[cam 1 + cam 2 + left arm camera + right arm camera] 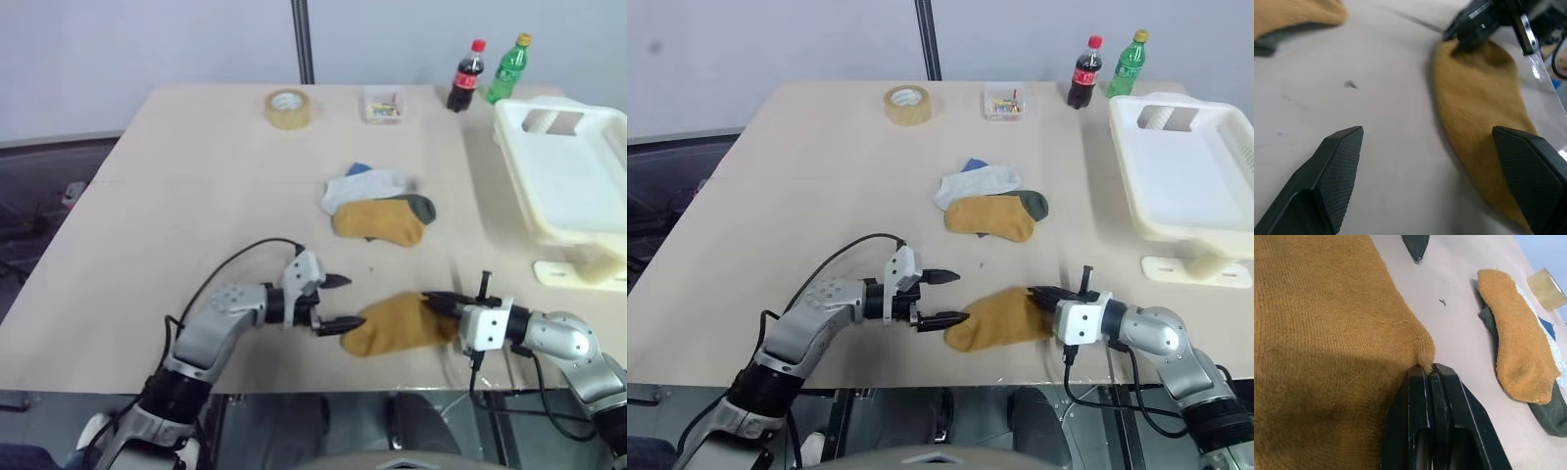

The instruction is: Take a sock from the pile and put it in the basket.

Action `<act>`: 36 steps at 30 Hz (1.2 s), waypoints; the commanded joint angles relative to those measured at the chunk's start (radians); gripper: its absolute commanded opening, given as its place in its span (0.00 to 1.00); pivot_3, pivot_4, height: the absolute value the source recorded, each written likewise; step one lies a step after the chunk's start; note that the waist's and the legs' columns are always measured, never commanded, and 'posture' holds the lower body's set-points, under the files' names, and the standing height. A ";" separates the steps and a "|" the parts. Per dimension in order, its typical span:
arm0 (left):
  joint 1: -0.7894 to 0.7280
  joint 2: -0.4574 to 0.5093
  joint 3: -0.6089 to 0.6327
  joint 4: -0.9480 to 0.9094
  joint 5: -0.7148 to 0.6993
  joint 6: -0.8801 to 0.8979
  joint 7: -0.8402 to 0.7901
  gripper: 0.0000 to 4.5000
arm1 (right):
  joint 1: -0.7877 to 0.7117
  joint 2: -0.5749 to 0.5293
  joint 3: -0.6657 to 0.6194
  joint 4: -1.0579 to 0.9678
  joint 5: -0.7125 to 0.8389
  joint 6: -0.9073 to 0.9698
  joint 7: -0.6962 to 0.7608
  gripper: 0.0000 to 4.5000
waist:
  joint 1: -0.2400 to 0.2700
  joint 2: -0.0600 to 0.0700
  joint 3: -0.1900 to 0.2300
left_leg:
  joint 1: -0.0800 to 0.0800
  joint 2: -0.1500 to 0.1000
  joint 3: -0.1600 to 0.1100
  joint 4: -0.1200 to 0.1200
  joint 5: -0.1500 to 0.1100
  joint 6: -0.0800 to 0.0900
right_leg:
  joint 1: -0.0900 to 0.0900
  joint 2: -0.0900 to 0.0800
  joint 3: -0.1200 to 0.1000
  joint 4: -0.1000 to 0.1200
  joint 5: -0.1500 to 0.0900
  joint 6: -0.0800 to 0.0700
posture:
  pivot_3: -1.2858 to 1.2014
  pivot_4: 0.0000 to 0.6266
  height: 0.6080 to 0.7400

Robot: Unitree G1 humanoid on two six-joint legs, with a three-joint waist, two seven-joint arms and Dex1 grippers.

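Your right pincer (1430,369) is clenched on the mustard sock (397,323); left pincer (345,302) gapes at its toe.

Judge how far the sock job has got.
Done: one mustard sock lies apart from the pile. In hand: the right gripper is shut on its edge, the open left gripper at its other end. Left: carrying it to the basket, which holds no sock.
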 commanded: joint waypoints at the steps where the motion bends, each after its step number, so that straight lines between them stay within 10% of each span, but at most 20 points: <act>1: 0.024 0.049 -0.082 0.022 0.116 -0.101 -0.025 1.00 | -0.016 -0.003 -0.005 -0.016 0.007 -0.003 -0.009 0.01 | 0.000 0.000 0.000 | 0.000 0.000 0.000 0.000 0.000 0.000 | 0.000 0.000 0.000 0.000 0.000 0.000 | 0.52 0.24 1.00; 16: -0.062 -0.012 -0.064 0.240 0.346 -0.354 0.265 1.00 | -0.061 -0.010 -0.025 -0.071 0.003 0.139 -0.030 0.01 | 0.002 0.001 -0.001 | 0.014 0.000 0.000 0.000 0.000 0.000 | 0.015 0.000 0.000 -0.004 0.000 0.000 | 0.52 0.24 1.00; 26: -0.031 -0.003 -0.056 0.207 0.292 -0.367 0.229 1.00 | 0.015 -0.050 -0.060 -0.192 0.111 0.339 0.035 0.95 | -0.001 0.001 -0.003 | 0.013 0.001 -0.001 -0.001 0.000 0.000 | 0.015 0.001 -0.001 -0.004 0.000 0.000 | 0.52 0.24 1.00; 36: 0.026 -0.076 0.085 0.047 0.020 -0.263 0.194 1.00 | 0.026 -0.008 -0.158 -0.371 0.410 0.658 0.050 0.98 | -0.001 0.000 -0.001 | 0.006 0.004 0.000 -0.002 0.000 0.000 | 0.006 0.000 0.000 -0.004 0.000 0.000 | 0.52 0.24 1.00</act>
